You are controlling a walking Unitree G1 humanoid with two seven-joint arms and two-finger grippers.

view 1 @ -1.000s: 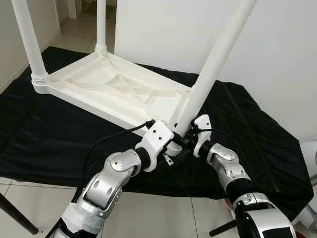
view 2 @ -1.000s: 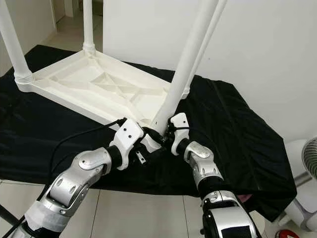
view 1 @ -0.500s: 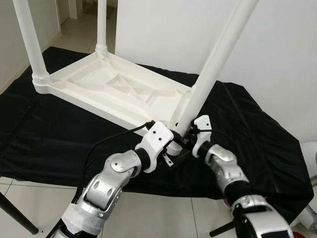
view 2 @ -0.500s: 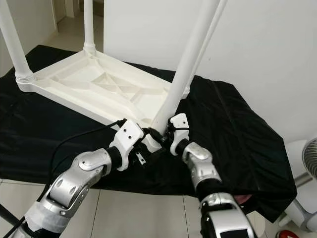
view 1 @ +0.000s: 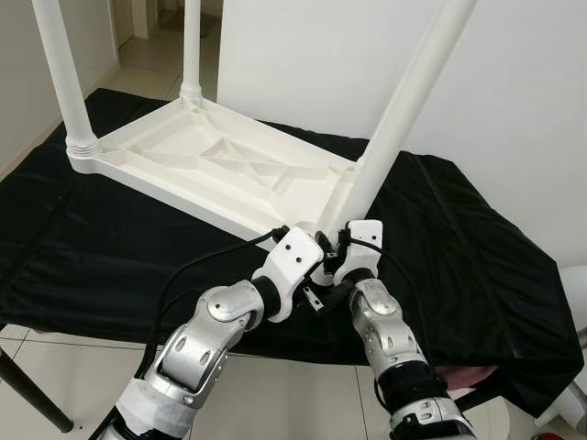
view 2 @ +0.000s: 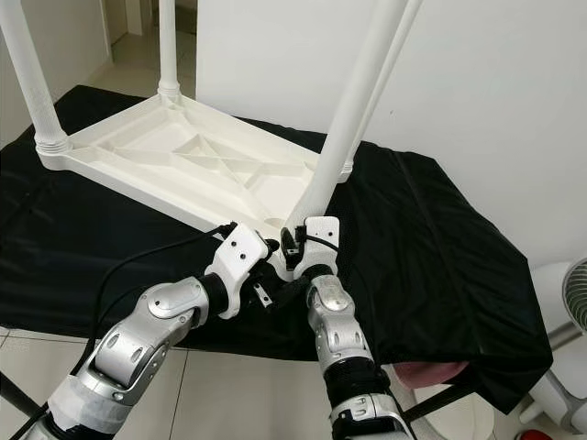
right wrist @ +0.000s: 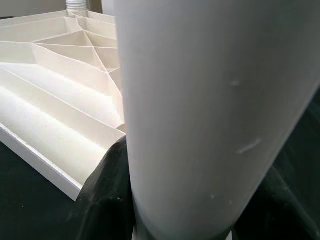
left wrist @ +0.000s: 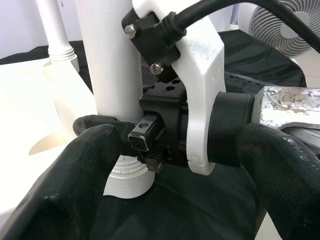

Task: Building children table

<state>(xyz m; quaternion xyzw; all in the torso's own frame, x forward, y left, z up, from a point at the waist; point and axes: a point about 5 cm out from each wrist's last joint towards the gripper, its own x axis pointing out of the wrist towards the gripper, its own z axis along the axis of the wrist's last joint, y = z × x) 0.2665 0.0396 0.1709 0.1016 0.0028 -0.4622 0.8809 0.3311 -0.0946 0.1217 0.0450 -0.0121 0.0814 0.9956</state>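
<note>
Your head views look down and forward from above; both wrist views sit very close, sharing the near leg (view 1: 394, 119) at its base.

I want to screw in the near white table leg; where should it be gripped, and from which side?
Probably low on the near leg, just above its socket in the upturned tabletop. The round, leaning shaft suits pinching from opposite sides, as the right gripper's fingers do now, keeping the turning force near the thread.

Smooth matt white plastic table (view 1: 220, 170) and legs (view 1: 394, 119), on soft creased black cloth (view 1: 459, 247)
</note>
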